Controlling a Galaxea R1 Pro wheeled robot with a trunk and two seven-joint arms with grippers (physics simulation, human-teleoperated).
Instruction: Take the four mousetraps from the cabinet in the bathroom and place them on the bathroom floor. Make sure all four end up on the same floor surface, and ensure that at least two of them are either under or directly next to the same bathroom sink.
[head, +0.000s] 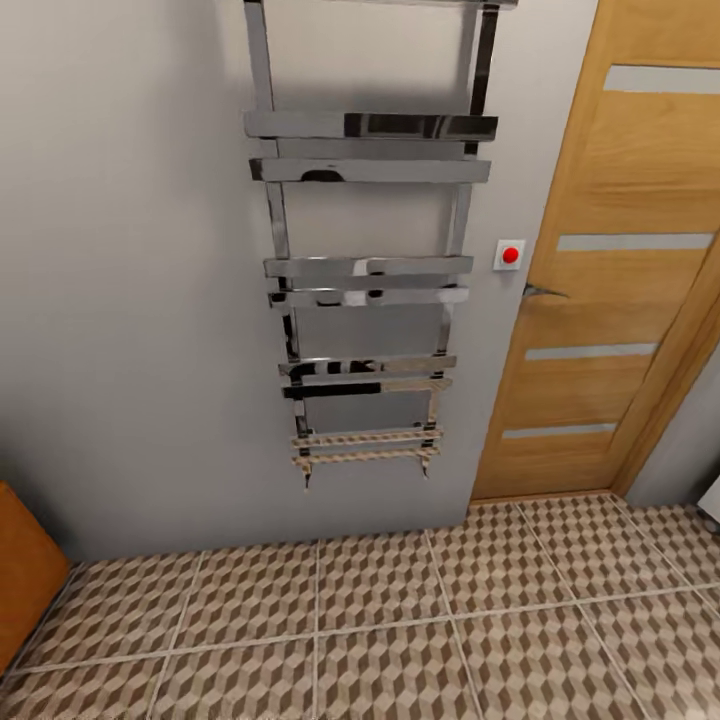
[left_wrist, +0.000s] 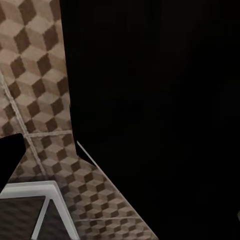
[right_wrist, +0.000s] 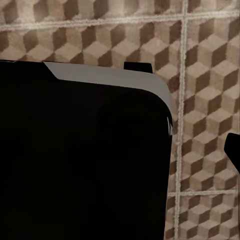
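The mousetraps and the sink are out of view. The bathroom floor (head: 400, 620) with its brown and beige cube-pattern tiles runs along the foot of a grey wall. Both wrist views look down on the same floor (left_wrist: 40, 75) (right_wrist: 210, 75) past my own dark body (left_wrist: 160, 100) (right_wrist: 80, 160). A dark fingertip (left_wrist: 9, 155) shows at the edge of the left wrist view and another dark fingertip (right_wrist: 233, 150) at the edge of the right wrist view. Nothing shows between the fingers, and their spread cannot be read.
A chrome ladder towel rail (head: 365, 280) hangs on the grey wall ahead. To its right is a closed wooden door (head: 610, 280) with a red button switch (head: 509, 255) beside it. An orange-brown panel (head: 25, 570) juts in at the lower left.
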